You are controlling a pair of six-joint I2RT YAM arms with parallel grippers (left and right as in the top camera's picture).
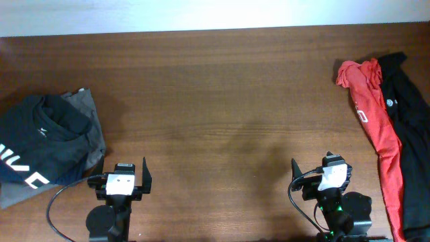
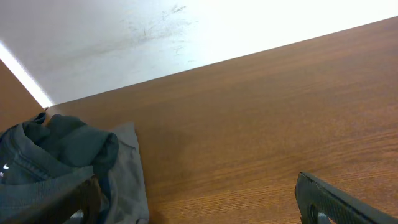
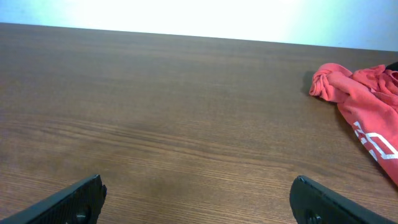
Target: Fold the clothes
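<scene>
Brown table (image 1: 215, 101) with red shirt (image 1: 375, 117)

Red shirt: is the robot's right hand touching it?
Apart. The overhead view shows a strip of wooden table between the open right gripper and the red shirt.

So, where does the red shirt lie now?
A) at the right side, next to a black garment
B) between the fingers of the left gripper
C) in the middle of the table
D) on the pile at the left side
A: the red shirt lies stretched out at the right side of the table, against the black garment.
</scene>
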